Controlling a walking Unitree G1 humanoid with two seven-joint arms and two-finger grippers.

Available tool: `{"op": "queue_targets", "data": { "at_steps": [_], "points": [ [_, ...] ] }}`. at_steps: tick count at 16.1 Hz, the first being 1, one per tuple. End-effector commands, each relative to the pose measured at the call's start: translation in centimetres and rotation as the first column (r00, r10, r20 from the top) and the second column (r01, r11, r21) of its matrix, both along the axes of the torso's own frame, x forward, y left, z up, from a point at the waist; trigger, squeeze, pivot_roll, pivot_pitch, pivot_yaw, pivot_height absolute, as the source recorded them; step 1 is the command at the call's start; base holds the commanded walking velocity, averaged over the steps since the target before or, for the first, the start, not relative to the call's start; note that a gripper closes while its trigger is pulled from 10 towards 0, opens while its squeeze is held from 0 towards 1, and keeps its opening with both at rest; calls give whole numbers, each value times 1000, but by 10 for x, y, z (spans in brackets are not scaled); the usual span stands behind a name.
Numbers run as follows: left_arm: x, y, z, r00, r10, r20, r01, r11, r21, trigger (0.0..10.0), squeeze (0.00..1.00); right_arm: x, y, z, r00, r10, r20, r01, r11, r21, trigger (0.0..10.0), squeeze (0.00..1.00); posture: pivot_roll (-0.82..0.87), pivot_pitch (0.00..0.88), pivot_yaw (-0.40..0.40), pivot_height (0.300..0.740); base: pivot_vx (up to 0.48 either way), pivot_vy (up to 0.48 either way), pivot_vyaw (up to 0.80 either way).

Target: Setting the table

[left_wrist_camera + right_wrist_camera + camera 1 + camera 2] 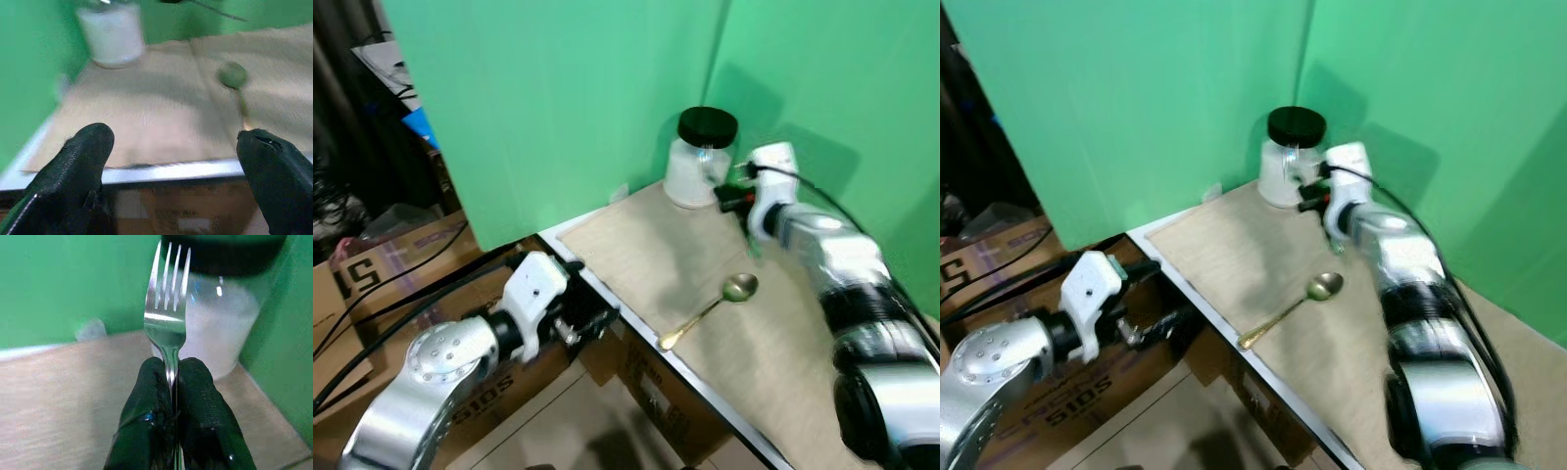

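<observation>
A gold spoon (715, 305) lies on the beige mat (636, 245) of the table, its bowl pointing toward the back. My right gripper (730, 199) hovers above the mat's far end, right beside a glass jar (698, 157) with a black lid. It is shut on a silver fork (166, 313), whose tines point up toward the jar (220, 333). My left gripper (597, 319) hangs open just off the table's near-left edge, above the tabletop level. Through its fingers (83, 166) the spoon (234, 78) shows on the mat.
Green screens stand behind the table on two sides. Cardboard boxes (372, 279) and black cables sit on the floor at the left. More boxes stand under the table edge (656, 387). The mat between spoon and jar is bare.
</observation>
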State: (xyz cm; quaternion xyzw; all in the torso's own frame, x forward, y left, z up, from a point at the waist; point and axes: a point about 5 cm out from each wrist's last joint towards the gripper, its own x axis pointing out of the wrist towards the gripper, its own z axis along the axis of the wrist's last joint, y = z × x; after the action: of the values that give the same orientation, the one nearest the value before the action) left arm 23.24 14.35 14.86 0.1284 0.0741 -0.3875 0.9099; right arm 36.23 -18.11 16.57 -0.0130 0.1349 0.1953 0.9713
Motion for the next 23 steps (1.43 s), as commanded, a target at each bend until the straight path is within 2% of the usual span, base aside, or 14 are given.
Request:
{"op": "queue_targets", "data": {
  "at_steps": [1,2,3,4,6,8,9,11,12,13,16,18,20,23],
  "points": [
    [5,-3,3,999,39,37,-39,999,2,10000,0,-13,-4,18,998,8,69,-11,999,40,0,0,77,0,-40,740,0,0,0],
    [11,-11,7,992,100,78,-99,995,-24,10000,0,-40,-8,26,990,1,138,-9,998,56,0,0,73,0,-40,740,0,0,0],
    [13,-14,8,987,130,94,-128,991,-24,10000,0,-52,-11,27,987,-17,160,8,998,59,9373,0,71,0,-39,740,0,0,0],
    [18,-18,11,976,187,115,-184,982,-41,10000,0,-74,-12,31,976,-56,211,41,996,77,10000,0,61,0,-31,740,0,0,0],
    [22,-24,21,957,246,151,-235,968,-88,10000,0,-101,-12,37,943,-153,294,140,988,67,10000,0,54,0,-25,740,0,0,0],
    [20,-26,25,946,278,165,-263,959,-103,10000,0,-124,-2,37,922,-235,307,195,969,155,10000,0,31,0,-15,740,0,0,-772],
    [18,-22,22,925,345,161,-332,938,-103,10000,0,-140,7,31,915,-278,291,239,958,161,10000,0,25,0,-14,740,0,0,-800],
    [17,-18,21,913,375,160,-363,926,-98,10000,0,-146,8,28,906,-309,291,278,950,142,10000,0,27,0,-22,740,0,0,-800],
    [14,-15,20,905,396,156,-384,918,-98,10000,0,-149,4,25,881,-359,309,348,933,91,10000,0,32,0,-26,740,0,0,-800],
    [14,-13,20,898,412,152,-401,911,-102,10000,0,-150,2,22,876,-388,287,374,921,105,10000,0,33,0,-27,740,0,0,-800],
    [13,-13,21,888,436,146,-418,898,-138,10000,0,-145,1,21,871,-407,273,399,913,88,10000,0,35,0,-32,740,0,0,-800],
    [12,-11,21,875,462,141,-444,884,-145,10000,0,-143,3,21,871,-411,270,397,912,106,10000,0,50,0,-50,740,0,0,-800],
    [13,-4,19,856,498,137,-481,866,-137,10000,0,-138,11,19,892,-370,259,356,929,98,10000,0,44,0,-44,740,0,0,-800],
    [13,-4,18,855,502,128,-486,863,-138,10000,0,-136,17,20,912,-315,261,303,949,88,10000,0,52,0,-61,740,0,0,-800]
  ]
}}
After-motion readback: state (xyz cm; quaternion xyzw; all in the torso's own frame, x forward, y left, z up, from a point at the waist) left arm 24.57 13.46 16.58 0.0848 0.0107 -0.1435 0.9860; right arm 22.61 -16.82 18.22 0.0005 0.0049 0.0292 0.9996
